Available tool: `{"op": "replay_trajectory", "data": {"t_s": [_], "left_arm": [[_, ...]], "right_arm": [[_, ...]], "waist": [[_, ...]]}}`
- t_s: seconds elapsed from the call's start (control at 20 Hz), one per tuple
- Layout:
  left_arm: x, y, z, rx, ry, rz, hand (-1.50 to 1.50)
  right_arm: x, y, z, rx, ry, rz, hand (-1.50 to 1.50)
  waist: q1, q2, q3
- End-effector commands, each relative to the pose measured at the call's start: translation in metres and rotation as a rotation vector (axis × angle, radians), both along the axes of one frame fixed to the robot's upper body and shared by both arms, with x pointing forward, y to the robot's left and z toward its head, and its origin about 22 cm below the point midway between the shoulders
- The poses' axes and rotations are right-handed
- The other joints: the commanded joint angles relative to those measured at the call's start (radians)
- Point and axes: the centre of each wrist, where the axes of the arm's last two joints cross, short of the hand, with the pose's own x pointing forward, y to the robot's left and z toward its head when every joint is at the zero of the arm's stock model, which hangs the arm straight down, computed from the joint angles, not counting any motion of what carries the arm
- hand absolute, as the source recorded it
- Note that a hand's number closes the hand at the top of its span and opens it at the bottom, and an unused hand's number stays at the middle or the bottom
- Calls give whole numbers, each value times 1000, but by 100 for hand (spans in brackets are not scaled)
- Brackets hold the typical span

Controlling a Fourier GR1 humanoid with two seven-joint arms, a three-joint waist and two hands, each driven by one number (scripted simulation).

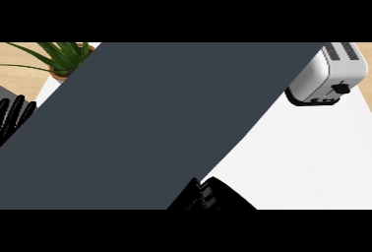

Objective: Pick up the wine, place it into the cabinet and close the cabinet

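Dark grey cabinet door [160,123] across the white counter [312,157]; toaster [330,74] and plant [65,56] behind; left hand [13,115] fingers straight, right hand [210,197] grip unclear.

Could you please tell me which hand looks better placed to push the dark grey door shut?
Probably the right hand: it sits at the lower edge of the dark grey door, near the view's middle. The left hand rests at the far left edge, fingers up.
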Motion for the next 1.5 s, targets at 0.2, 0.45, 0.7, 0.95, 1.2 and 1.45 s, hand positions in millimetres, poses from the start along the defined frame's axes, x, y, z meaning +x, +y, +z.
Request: {"op": "replay_trajectory", "data": {"t_s": [0.2,0.45,0.7,0.95,1.2,1.45], "left_arm": [[-8,17,-9,7,14,28,-150],[-5,13,3,0,-2,46,-150],[-8,23,-11,3,1,44,-150],[-8,25,3,-1,2,45,-150],[-5,40,2,10,-2,53,-150],[0,23,5,3,0,56,-150]], "right_arm": [[51,74,57,12,51,-14,150],[87,81,44,31,101,-30,150],[125,75,36,71,168,-51,150],[149,57,5,73,204,-121,150],[175,41,-4,45,192,-160,150],[191,31,-18,7,185,-162,150]], "waist": [[-24,-2,3],[-39,-2,5],[-41,1,5],[-47,-2,6],[-49,-1,5],[-45,0,6]]}}
